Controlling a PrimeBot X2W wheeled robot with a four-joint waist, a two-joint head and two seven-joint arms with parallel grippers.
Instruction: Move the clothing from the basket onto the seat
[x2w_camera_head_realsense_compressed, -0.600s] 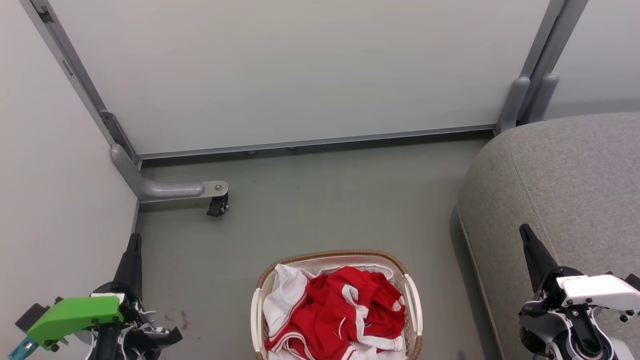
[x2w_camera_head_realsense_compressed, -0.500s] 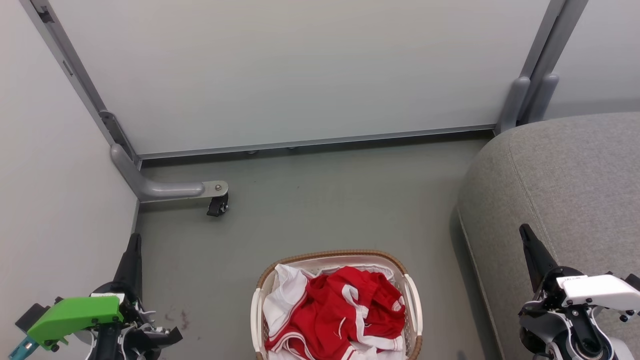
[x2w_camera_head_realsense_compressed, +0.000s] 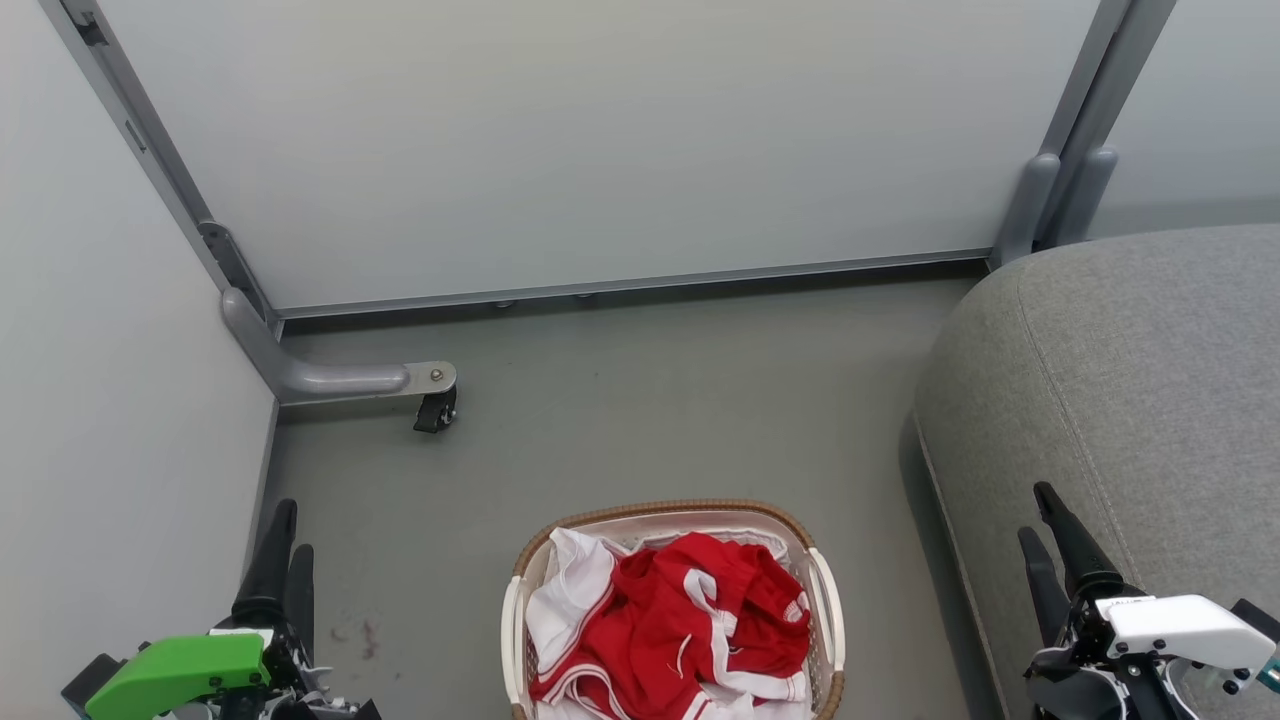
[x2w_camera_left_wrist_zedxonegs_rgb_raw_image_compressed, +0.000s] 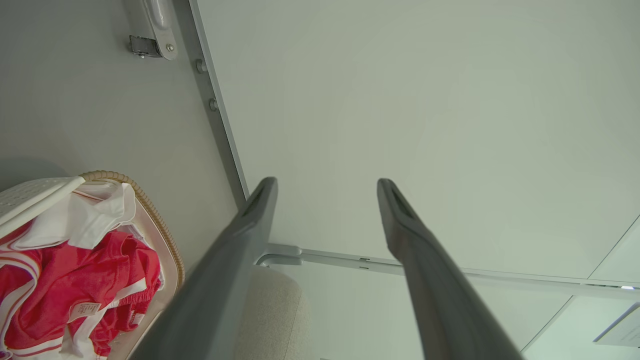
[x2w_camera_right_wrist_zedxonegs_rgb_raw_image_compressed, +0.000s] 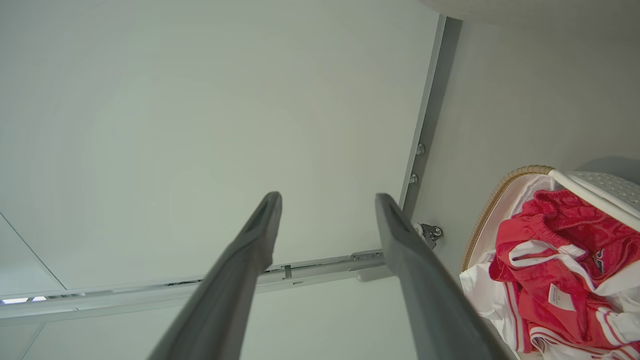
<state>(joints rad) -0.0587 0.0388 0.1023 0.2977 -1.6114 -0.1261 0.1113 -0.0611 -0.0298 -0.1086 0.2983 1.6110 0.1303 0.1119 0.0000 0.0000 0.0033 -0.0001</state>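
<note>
One basket (x2w_camera_head_realsense_compressed: 662, 509), one seat (x2w_camera_head_realsense_compressed: 1130, 370), one caster (x2w_camera_head_realsense_compressed: 436, 411).

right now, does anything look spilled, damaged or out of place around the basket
Nothing has spilled: the clothing sits heaped inside the basket, which stands upright on the floor. The only oddity is a few small reddish-brown marks on the floor left of the basket, like a stain.

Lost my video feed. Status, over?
Both empty: left gripper open, right gripper open. Red clothing in the basket. Bare floor between basket and seat.
</note>
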